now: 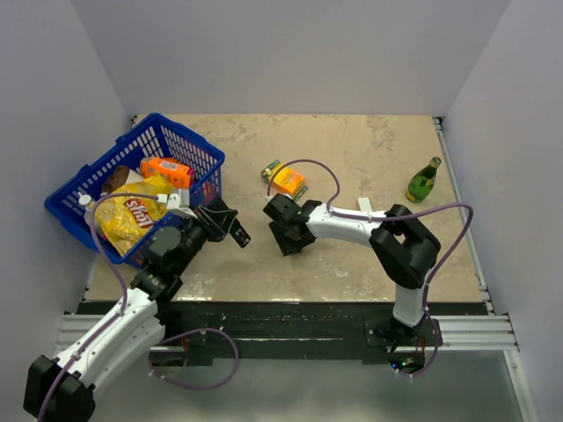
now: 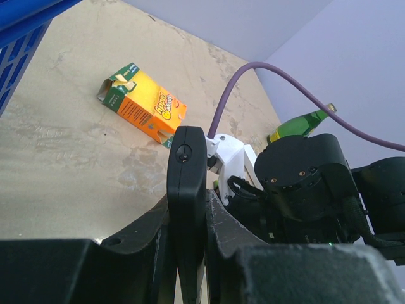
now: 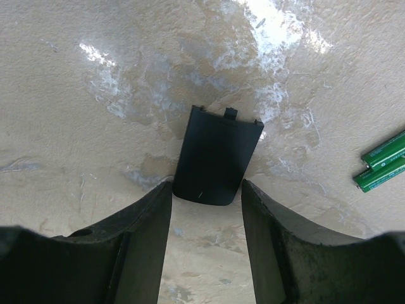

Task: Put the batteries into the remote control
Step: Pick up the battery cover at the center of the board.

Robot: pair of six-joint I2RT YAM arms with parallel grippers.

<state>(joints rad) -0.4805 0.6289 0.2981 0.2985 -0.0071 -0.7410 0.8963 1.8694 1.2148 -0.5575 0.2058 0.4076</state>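
Black remote control (image 2: 187, 190) in left fingers (image 2: 134, 246); batteries (image 3: 381, 168), cover (image 3: 215, 155) only in R-wrist view.

A blue plastic lattice basket (image 1: 189, 141) is set on the beige mottled tabletop (image 1: 369, 149), with a yellow crisp bag (image 1: 132, 215) inside. An orange-and-green cardboard carton (image 1: 286, 178) is laid mid-table. A green glass bottle (image 1: 423, 181) is stood upright far right.

Walls (image 1: 290, 53): plain, pale lavender-grey, closing in three sides.
Desk (image 1: 264, 272): beige, mottled like stone, with paler worn patches.
Front edge (image 1: 290, 309): black strip, then aluminium rails (image 1: 475, 332).
Light: white glare (image 3: 278, 19) on the desk.
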